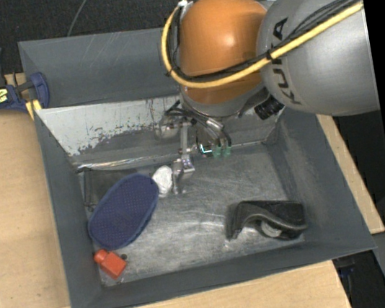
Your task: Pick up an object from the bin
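Gripper [180, 173] — beside white lump [163, 181] (kind unclear).

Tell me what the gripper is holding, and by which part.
Cannot be told: the gripper is down beside a small white lump at the blue oval pad's end; no hold shows.

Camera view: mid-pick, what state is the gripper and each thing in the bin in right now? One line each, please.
gripper: lowered into the bin near the back wall, beside the white lump.
white lump: on the floor, against the blue pad's upper end.
blue oval pad: lying flat, diagonal, left side.
orange block: front-left corner, by the pad's lower end.
black curved piece: lying front right, apart from the rest.
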Robot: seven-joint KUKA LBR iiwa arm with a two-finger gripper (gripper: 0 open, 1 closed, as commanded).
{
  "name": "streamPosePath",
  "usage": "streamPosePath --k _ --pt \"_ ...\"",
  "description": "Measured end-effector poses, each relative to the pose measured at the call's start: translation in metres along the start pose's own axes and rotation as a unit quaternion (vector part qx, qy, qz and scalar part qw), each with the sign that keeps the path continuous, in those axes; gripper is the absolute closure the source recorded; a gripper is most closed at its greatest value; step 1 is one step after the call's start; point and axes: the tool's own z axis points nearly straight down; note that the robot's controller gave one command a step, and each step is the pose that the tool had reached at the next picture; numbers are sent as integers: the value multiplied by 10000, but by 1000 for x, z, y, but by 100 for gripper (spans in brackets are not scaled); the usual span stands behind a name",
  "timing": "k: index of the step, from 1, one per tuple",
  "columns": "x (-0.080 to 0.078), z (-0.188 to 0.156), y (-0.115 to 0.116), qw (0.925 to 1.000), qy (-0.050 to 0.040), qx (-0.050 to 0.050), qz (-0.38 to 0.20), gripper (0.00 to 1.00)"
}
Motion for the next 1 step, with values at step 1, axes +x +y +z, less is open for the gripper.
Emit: streamPosePath --k 1 --pt "35 -20 -44 9915 -34 0 -1303 0"
